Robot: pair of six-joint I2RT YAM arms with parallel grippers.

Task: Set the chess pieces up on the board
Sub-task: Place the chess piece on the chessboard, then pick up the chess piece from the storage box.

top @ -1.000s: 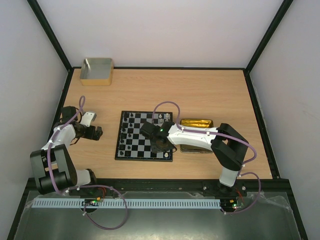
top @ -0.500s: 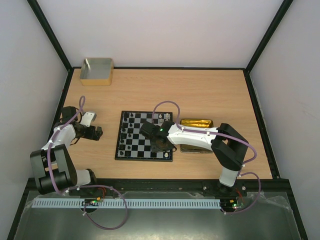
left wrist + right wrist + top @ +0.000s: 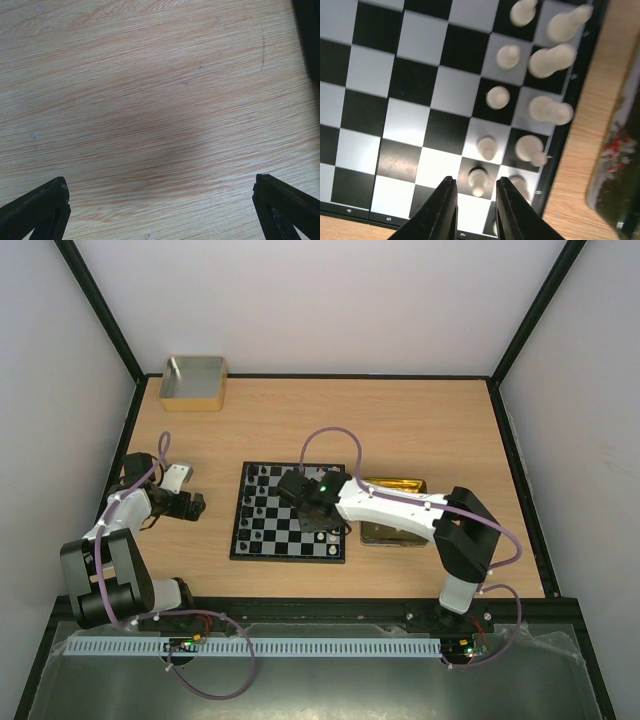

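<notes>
Board lies on the table, with cream chess pieces lined along its right-hand rows. My left gripper hangs spread wide over the tabletop, well left of it. My right gripper has eased back from the board's near edge and slackened. Its fingers now stand clear either side of a cream pawn, upright on its square. One more placed, I judge.

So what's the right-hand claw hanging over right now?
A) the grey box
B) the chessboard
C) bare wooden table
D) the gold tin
B: the right gripper is above the board, whose checked squares fill the wrist view, with a cream-white pawn showing between its parted jaws.
</notes>
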